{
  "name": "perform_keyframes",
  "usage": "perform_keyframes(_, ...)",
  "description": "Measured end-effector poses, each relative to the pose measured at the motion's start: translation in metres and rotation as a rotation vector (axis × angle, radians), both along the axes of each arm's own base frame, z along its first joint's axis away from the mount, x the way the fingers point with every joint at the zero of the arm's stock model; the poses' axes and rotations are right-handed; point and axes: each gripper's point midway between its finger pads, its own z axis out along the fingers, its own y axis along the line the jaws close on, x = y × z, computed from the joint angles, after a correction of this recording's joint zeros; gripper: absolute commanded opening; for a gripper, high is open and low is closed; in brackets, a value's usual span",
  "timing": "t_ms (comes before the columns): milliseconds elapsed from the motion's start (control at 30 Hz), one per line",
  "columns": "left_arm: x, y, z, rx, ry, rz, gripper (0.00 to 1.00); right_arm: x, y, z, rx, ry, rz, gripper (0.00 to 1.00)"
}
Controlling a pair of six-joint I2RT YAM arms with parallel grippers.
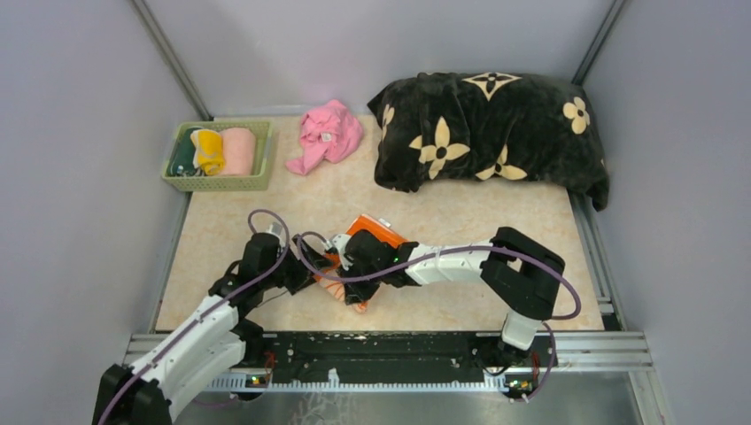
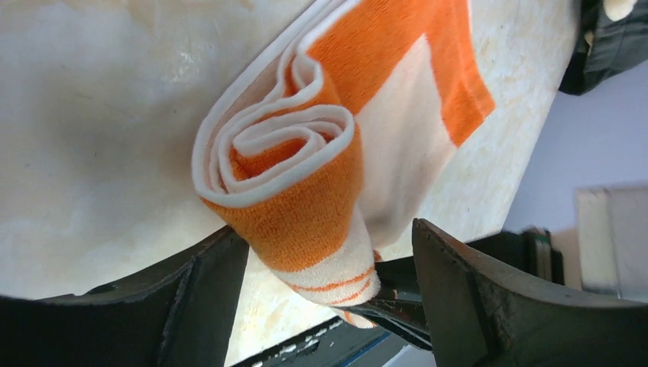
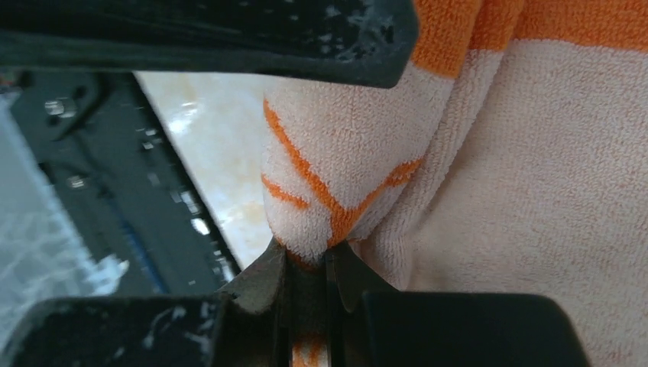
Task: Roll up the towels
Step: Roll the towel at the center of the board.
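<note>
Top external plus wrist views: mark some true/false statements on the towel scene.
1. The peach towel shows a spiral rolled end. True.
2. The green basket is empty. False: rolled towels lie in it.
3. The left end effector is open, straddling the roll. True.
4. The black blanket lies at the table's near edge. False: it lies at the far right.
</note>
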Motion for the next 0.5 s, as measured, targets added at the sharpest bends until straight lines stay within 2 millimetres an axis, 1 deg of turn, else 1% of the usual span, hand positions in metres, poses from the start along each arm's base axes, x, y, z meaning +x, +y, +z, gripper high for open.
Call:
perform_keyframes(100,-0.008,0.004,0.007,-0.011,-0.020,0.001,0.84,-0.010,0.006,0.005,0.098,0.166,0.020,0.00)
perform_keyframes(167,-0.012,0.005,0.006,-0.013,-0.016,0.003,0.83,-0.012,0.007,0.006,0.158,0.282,0.014,0.00)
perform_keyframes(267,-0.018,0.007,0.000,-0.012,0.007,0.005,0.83,-0.010,0.004,0.004,0.229,0.445,-0.014,0.00)
perform_keyframes(333,-0.022,0.009,-0.007,-0.001,0.031,0.006,0.83,-0.008,0.002,0.005,0.267,0.524,-0.033,0.00)
perform_keyframes(500,-0.023,0.009,-0.021,0.027,0.082,0.004,0.82,-0.002,-0.005,0.006,0.333,0.652,-0.078,0.00)
